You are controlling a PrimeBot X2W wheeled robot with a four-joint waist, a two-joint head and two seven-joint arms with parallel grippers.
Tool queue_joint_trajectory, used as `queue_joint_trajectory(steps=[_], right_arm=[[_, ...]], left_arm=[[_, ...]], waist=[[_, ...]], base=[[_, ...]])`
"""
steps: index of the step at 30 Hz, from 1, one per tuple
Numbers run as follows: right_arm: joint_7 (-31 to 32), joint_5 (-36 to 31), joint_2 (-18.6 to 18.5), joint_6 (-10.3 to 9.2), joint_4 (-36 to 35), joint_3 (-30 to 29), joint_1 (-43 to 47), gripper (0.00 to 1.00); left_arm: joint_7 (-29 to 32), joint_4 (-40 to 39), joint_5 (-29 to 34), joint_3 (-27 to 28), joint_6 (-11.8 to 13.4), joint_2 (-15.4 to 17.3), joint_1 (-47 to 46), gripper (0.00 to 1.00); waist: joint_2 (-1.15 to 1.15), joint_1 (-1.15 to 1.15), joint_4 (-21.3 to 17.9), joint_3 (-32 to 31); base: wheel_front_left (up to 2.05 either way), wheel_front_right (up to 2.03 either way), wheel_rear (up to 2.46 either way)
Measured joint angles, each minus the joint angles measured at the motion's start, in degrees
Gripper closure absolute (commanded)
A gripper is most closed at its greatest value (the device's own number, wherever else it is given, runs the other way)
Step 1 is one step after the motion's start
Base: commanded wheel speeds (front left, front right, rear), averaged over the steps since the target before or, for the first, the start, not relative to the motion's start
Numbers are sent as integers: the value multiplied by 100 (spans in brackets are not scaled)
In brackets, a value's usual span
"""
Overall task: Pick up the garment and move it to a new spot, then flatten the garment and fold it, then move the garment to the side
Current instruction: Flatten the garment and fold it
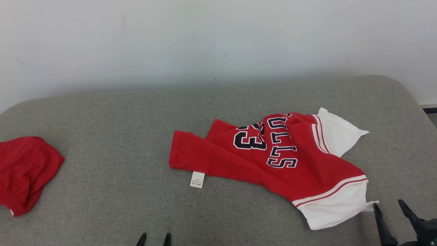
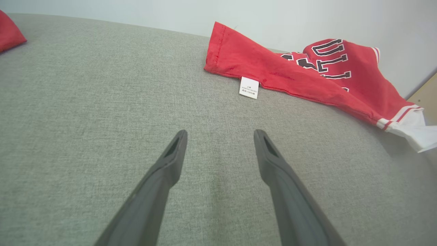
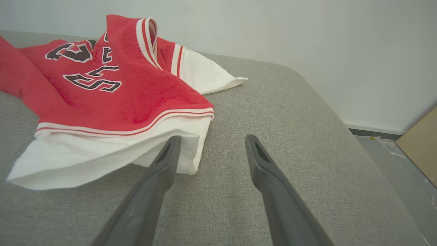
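Your right gripper sits at the lower right of the head view with its two dark fingers spread and nothing between them. In the right wrist view that gripper has its jaws wide apart over bare grey fabric. The fingertip on the left side of that frame overlaps the hem of the white sleeve; you cannot tell whether it touches the cloth.

Your left gripper shows only as two fingertips at the bottom edge of the head view, left of centre. In the left wrist view it is spread open above the grey surface, well apart from the garment.

You will find the garment, a red jersey with white sleeves and dark lettering, rumpled and partly folded over itself in the centre right of the head view. It lies on the grey cushioned surface. A small white care label sticks out from its lower red edge. That jersey and its label fill the upper right of the left wrist view, and the jersey takes the upper left of the right wrist view.

A second red cloth lies bunched at the left edge of the head view, well apart from the jersey. A pale wall rises behind the surface.
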Motion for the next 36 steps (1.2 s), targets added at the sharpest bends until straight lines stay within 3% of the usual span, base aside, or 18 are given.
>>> queue_joint_trajectory(steps=[4, 10, 17, 25, 36], right_arm=[[-1, -275, 313, -1, -278, -579, 68, 0], [-3, -606, 675, 0, -779, -938, 63, 0], [-3, -688, 968, 0, -846, -649, -424, 0], [-3, -614, 970, -1, -849, -424, -825, 0], [-3, -572, 964, -1, -826, -355, -1016, 0]], left_arm=[[0, -5, 51, 154, 0, 1, -4, 0], [-1, -54, 179, 252, -1, 2, -330, 0], [-1, 280, 334, 413, -2, -3, -1368, 0], [0, 1249, 254, 487, -2, 65, -2496, 0], [0, 1678, -187, 304, -2, 289, -3073, 0]], waist=[[0, 0, -49, 8], [0, 0, -130, 144], [0, 1, -257, 614], [0, 1, -408, 1162], [0, 2, -663, 1621]], base=[[0, 0, 0], [0, 0, 0], [0, 0, 0], [0, 0, 0], [0, 0, 0]])
